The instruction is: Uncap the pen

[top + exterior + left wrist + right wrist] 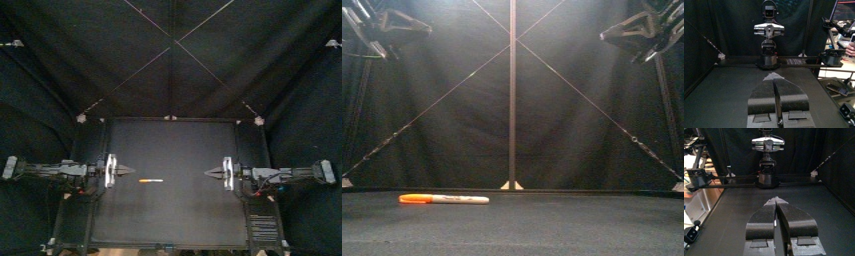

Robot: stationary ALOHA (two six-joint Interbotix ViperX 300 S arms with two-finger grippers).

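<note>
A marker pen (151,181) with a white barrel and an orange cap lies flat on the black table, left of centre; in the front view the pen (445,199) has its orange cap at the left end. My left gripper (126,173) hovers at the table's left side, jaws pressed together, just left of the pen and above it. My right gripper (210,173) hovers at the right side, jaws together, well apart from the pen. In each wrist view the closed jaws (773,76) (774,201) point at the opposite arm. Only the right wrist view shows the pen, a bit of its white barrel through the gap between the jaws.
The black table (174,215) carries nothing besides the pen. Both arms sit high, near the top corners of the front view.
</note>
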